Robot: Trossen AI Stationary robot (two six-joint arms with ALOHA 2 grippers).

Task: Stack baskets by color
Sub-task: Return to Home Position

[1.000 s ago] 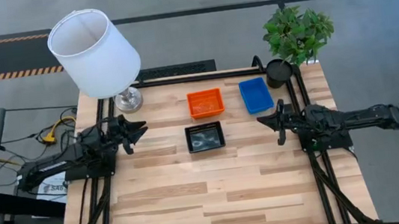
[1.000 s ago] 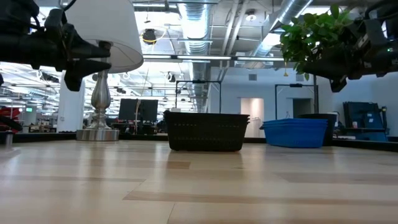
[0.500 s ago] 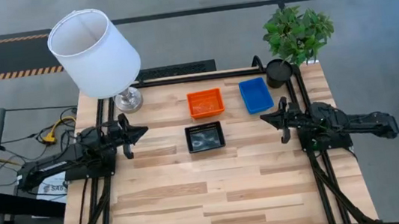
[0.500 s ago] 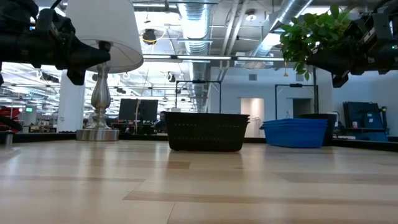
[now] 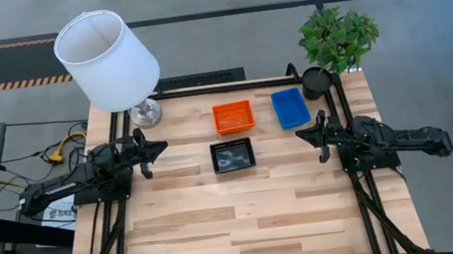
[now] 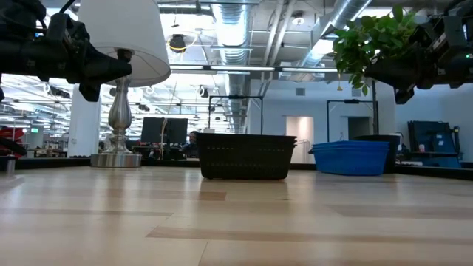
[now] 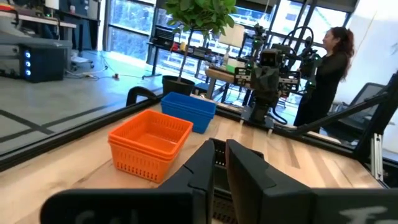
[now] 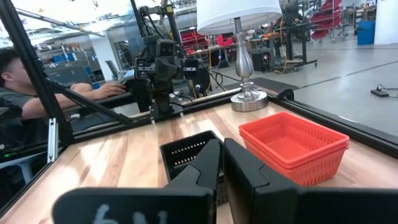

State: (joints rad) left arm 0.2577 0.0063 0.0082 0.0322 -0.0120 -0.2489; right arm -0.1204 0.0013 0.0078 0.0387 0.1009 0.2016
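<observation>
Three stacks of baskets rest on their bases on the wooden table. The orange stack [image 5: 233, 117] and the blue stack [image 5: 290, 108] sit side by side toward the far edge, and the black stack [image 5: 232, 155] is just nearer, at the middle. In the low view the black stack [image 6: 244, 155] hides the orange one. My left gripper [image 5: 163, 145] hovers shut at the table's left side, pointing level toward the baskets. My right gripper [image 5: 298, 135] hovers shut at the right side, facing it. Both are clear of the baskets and hold nothing.
A white-shaded lamp [image 5: 108, 59] stands at the far left corner. A potted plant [image 5: 336, 37] in a round black pot [image 5: 316, 81] stands at the far right corner. Bare wood fills the table's near half. A person [image 7: 323, 68] shows beyond the right side, another [image 8: 18, 81] beyond the left.
My left gripper has shut and rolled a little, staying where it was. My right arm has shifted only slightly. The baskets have not moved.
</observation>
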